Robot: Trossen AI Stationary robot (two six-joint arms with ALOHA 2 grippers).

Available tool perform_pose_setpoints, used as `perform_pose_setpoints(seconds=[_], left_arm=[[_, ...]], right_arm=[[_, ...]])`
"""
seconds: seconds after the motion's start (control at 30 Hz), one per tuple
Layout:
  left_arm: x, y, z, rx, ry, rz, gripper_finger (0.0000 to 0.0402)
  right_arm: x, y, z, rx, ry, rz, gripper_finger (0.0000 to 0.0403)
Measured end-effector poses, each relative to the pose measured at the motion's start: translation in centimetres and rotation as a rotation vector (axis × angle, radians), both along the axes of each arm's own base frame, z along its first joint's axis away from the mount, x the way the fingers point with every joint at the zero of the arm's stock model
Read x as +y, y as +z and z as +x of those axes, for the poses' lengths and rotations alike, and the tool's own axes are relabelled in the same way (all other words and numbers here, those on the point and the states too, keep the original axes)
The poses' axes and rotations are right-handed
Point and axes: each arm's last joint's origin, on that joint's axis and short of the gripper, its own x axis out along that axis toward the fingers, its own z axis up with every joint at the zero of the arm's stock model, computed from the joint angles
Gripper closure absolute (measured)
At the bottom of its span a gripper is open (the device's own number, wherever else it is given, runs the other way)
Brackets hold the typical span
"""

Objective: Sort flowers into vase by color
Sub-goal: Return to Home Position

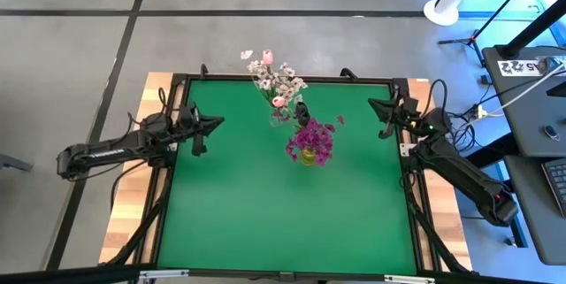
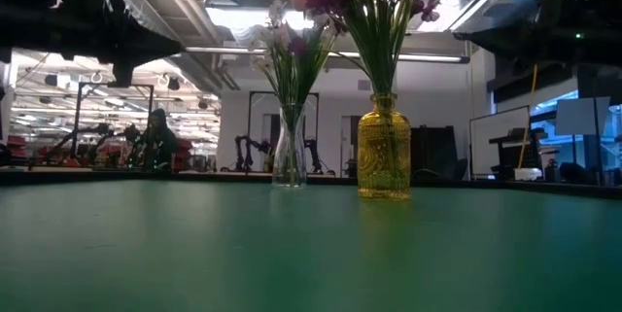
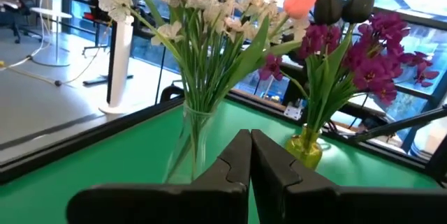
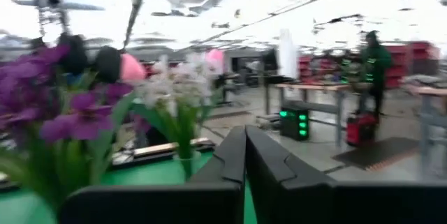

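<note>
At the table's side edges, both arms are still moving with nothing in hand, and the sorting looks finished to us.

Over the green table (image 1: 265, 231), the left gripper (image 1: 215, 124) sits at mid-left of the high view and the right gripper (image 1: 373, 105) at upper right. Each is clenched on nothing, which we judge suits parking at home. Near centre, the yellow vase (image 2: 384, 161) holds the purple flowers (image 1: 311, 139). Just behind it, the transparent vase (image 2: 289, 156) holds the white flowers (image 1: 276, 79) and pink flower (image 1: 267, 56), so purple stands apart from paler blooms. Farther back, a person (image 2: 157, 142) shows in the room.
</note>
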Motion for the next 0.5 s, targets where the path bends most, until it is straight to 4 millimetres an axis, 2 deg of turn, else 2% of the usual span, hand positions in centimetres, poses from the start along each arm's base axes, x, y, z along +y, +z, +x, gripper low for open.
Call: perform_pose_setpoints(seconds=[0.1,0.37,0.5], left_arm=[[0.0,-0.3,-0.1,-0.008,0.000,0.001,0.0401],[-0.2,0.0,-0.6,-0.037,0.010,0.030,0.0401],[-0.2,0.0,-0.8,-0.035,0.019,0.039,0.0401]], right_arm=[[0.1,-0.3,-0.3,-0.005,-0.069,0.038,0.0385],[1.0,-1.1,-1.5,-0.001,-0.192,0.102,0.0399],[1.0,-1.2,-1.3,0.015,-0.224,0.103,0.0401]])
